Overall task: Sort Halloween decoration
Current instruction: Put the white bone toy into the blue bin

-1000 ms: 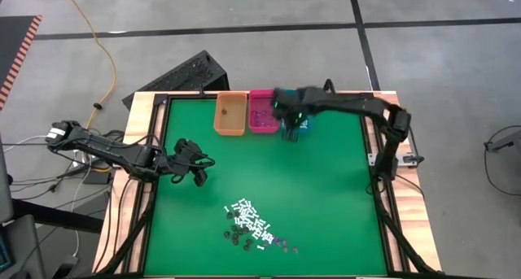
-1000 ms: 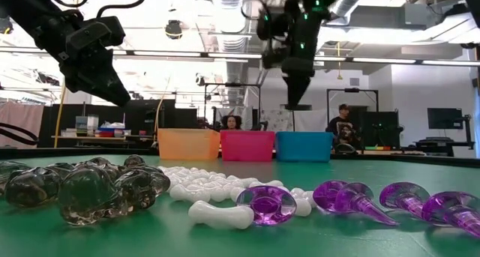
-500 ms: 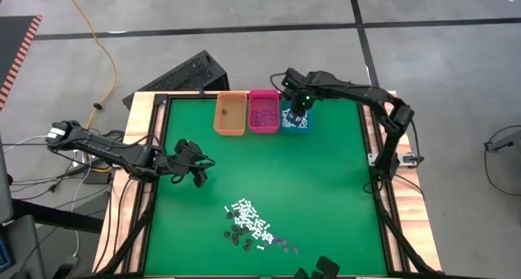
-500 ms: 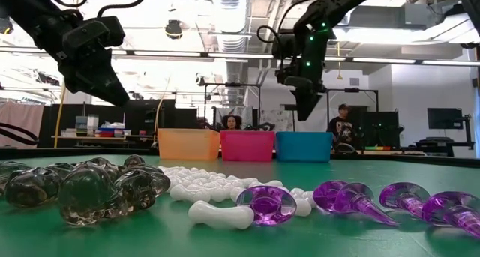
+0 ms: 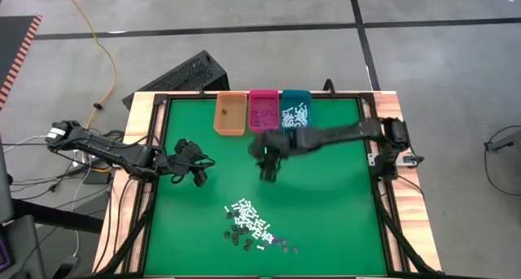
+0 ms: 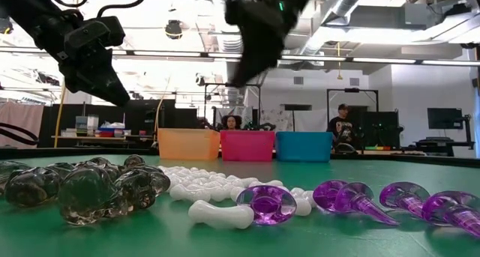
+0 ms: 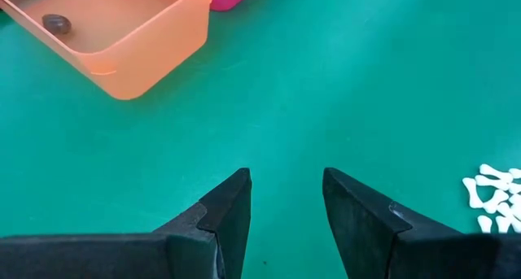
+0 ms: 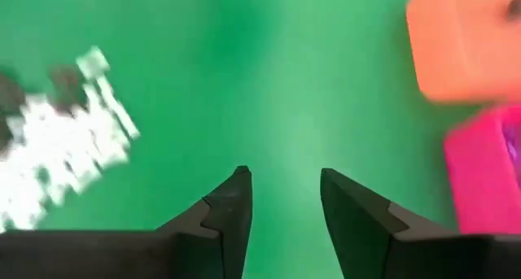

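The Halloween decoration lies in a pile near the table's front edge: white bone-like sticks, purple bits and dark bits, all resting on the green mat. More white pieces lie in the teal bin. My right gripper hangs open over the middle of the mat, between the bins and the pile, with nothing between its fingers. My left gripper waits open above the mat's left part.
An orange bin, a pink bin and the teal bin stand side by side at the far edge. One dark piece lies in the orange bin. Bare green mat spreads to the right of the pile.
My right gripper has swung from above the teal bin at the far edge toward the table's left and near side, out over the middle of the mat, tipping more steeply downward. The pile and the bins have stayed in place.
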Robot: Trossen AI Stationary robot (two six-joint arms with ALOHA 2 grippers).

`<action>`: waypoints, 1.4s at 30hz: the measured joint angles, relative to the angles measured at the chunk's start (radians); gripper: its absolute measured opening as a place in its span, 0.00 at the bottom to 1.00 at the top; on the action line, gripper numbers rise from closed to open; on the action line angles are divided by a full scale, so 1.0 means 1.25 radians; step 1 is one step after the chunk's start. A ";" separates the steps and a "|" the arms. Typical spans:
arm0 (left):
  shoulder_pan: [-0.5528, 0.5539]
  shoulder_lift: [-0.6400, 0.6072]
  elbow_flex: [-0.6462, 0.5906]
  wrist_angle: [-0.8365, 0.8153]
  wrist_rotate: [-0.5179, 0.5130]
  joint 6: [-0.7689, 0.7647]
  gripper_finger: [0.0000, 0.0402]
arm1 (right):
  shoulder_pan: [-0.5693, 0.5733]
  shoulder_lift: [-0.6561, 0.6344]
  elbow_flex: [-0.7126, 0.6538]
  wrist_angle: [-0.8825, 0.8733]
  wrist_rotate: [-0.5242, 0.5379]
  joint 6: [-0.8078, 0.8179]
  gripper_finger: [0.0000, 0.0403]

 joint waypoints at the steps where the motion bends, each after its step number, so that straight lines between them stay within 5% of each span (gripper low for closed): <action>1: 0.000 0.000 0.000 0.000 0.000 -0.003 0.36 | 0.035 0.000 0.000 0.029 0.038 0.038 0.43; 7: 0.000 0.000 0.000 0.001 -0.002 -0.006 0.36 | 0.201 0.000 0.000 0.110 0.234 0.201 0.40; 11: 0.000 0.000 0.000 0.006 -0.007 -0.012 0.36 | 0.269 0.018 0.001 0.120 0.268 0.261 0.38; 24: 0.000 0.000 0.000 0.005 0.001 -0.034 0.36 | 0.354 0.172 0.022 0.098 0.007 0.292 0.37; 33: 0.000 0.000 0.000 0.004 0.001 -0.034 0.36 | 0.380 0.183 0.025 -0.005 -0.015 0.072 0.37; 42: 0.000 0.000 0.000 0.003 0.002 -0.028 0.36 | 0.385 0.244 0.033 0.042 -0.018 0.047 0.37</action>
